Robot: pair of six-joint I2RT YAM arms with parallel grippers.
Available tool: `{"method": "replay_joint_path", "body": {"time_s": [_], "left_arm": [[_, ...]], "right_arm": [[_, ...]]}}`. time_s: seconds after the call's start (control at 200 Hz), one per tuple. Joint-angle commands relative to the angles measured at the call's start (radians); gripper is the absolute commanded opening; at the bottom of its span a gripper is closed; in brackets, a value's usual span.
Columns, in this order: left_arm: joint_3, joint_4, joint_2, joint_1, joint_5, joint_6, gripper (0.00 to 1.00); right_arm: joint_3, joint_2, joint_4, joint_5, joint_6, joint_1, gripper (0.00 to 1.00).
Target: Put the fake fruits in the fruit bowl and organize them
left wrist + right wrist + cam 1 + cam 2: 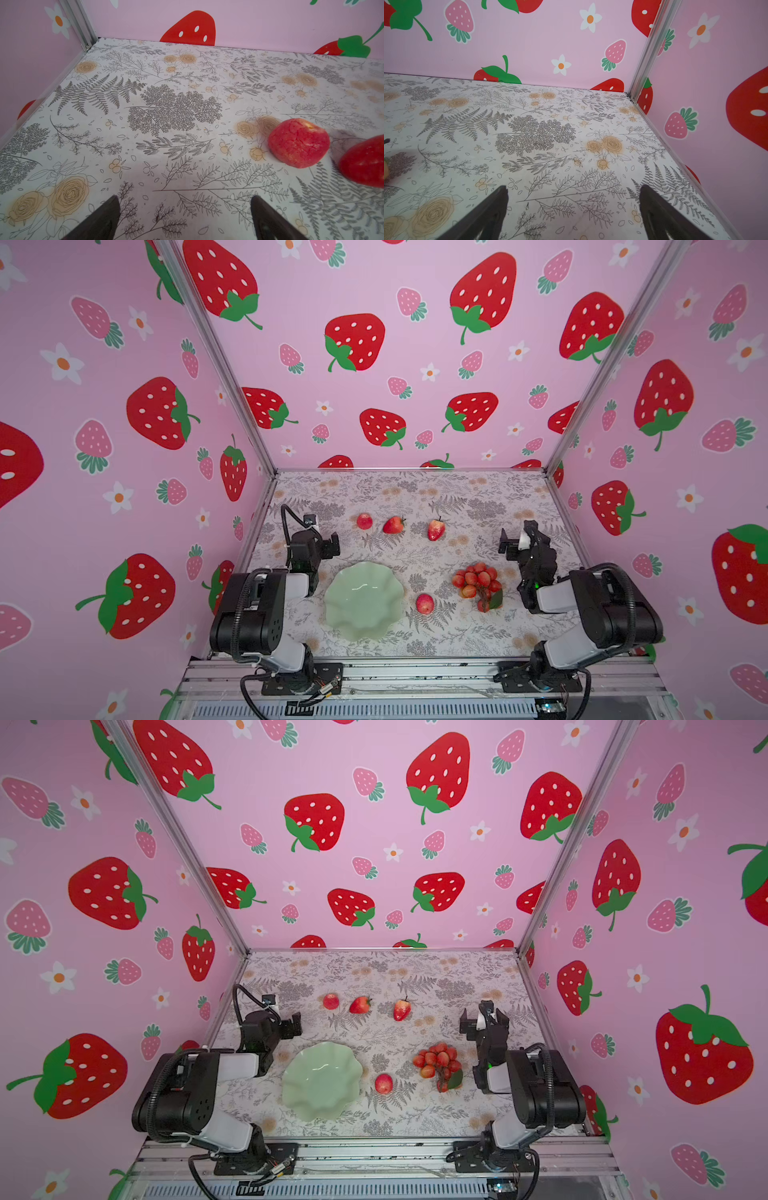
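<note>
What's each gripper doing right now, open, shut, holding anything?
Left gripper: open, holding nothing.
Right gripper: open, holding nothing.

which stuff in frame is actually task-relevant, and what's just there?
Job:
fruit bowl
berry bunch
strawberry
apple
far round fruit
near round fruit

Just there:
floral tabletop
strawberry-print walls

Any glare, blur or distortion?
Both top views: wide-angle stretch toward the edges, small highlight on the fruit bowl; left wrist view: sharp, soft shadow beside the round fruit; right wrist view: one blurred sliver at the frame edge.
</note>
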Motion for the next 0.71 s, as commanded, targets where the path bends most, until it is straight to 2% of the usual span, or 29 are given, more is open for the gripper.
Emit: {"method": "replay_joint_path", "body": {"time_s": [0.0,0.575,0.635,0.7], "left_arm": [[0.014,0.016,0.000,-0.007,-0.010,0.002,0.99],[0.012,0.023,-0.007,-0.004,-0.007,-0.001,0.99],[0.049,-0.105,-0.072,-0.009,-0.013,0.002,0.98],[0.106,-0.284,-0.182,-0.017,-0.062,-0.019,0.95]], "right_arm": [[0.015,0.008,-0.002,0.005,-0.007,-0.006,0.99],[0.003,0.002,0.012,0.002,-0.006,-0.004,1.00],[-0.022,-0.037,0.041,0.009,-0.004,0.000,1.00],[-0.007,-0.154,-0.090,0.031,0.000,0.005,1.00]]}}
